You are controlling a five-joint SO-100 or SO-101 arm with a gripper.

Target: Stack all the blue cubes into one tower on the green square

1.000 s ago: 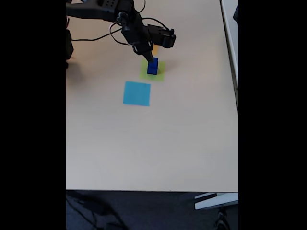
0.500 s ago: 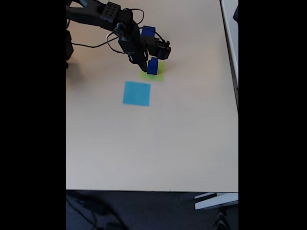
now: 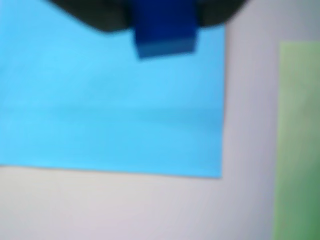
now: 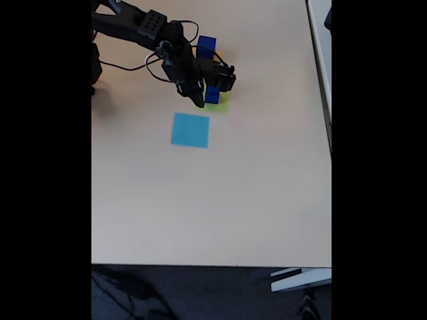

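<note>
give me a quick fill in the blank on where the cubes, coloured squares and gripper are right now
1. In the wrist view, the dark blue cube sits between the gripper's jaws, over the light ____ square.
2. In the fixed view, a blue cube stands on the ____ square.
3. In the fixed view, the gripper is at the green square's ____ edge.

Missing words: blue; green; left

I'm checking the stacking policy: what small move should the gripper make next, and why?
Probably shift left in the wrist view, away from the green square. The gripper seems to hold a small blue cube over the light blue square, while the stacked cube stands on green.
</note>
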